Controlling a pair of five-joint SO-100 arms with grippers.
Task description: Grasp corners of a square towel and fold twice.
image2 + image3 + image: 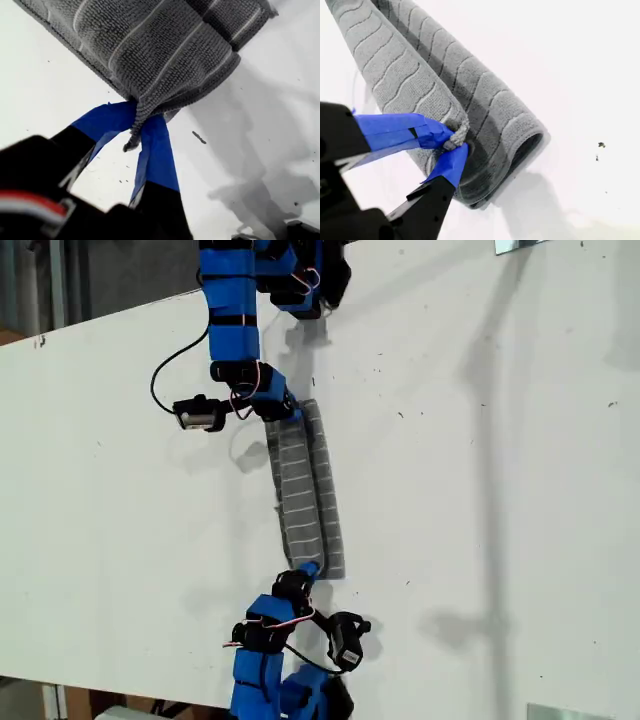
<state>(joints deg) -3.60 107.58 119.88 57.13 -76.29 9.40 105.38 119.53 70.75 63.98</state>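
Observation:
The towel (305,490), dark grey with thin white stripes, is folded into a narrow strip running up and down the middle of the exterior view. My first gripper (283,412) is at the strip's upper end in that view. In its wrist view my first gripper (137,112) is shut on a corner (132,140), with the towel (150,45) bunched beyond it. My second gripper (308,568) is at the strip's lower end. Its wrist view shows my second gripper (452,145) shut on another corner (461,131) beside the towel's (420,75) looped fold.
The white table (480,540) stretches wide to the exterior view's right, crossed by long shadows. Its far edge slants along the exterior view's upper left. Metal plates sit at the top right (520,245) and bottom right (565,712) of that view. A black cable (165,370) loops beside the first arm.

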